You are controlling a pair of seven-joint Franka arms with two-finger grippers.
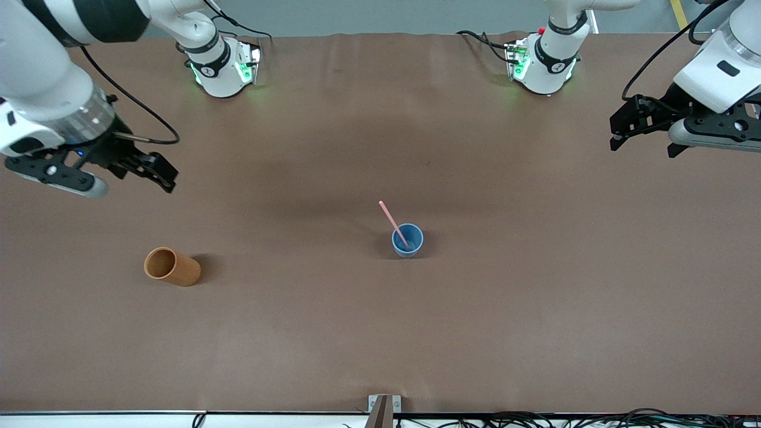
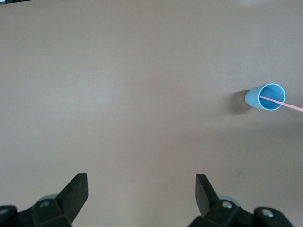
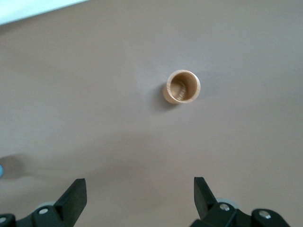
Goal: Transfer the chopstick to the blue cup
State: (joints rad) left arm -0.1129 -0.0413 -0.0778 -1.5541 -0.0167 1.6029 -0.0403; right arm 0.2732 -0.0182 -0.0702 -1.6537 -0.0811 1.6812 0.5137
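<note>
Left gripper: I see its jaws spread wide and holding nothing, up over the bare table at the left arm's end.
Right gripper: I see jaws just as wide, also holding nothing, up over the table at the right arm's end.
Chopstick: pale pink, standing tilted inside the blue cup, its upper end sticking out over the rim.
Blue cup: upright near the table's middle.
Orange-brown cup: upright, well apart from the blue cup, toward the right arm's end.
</note>
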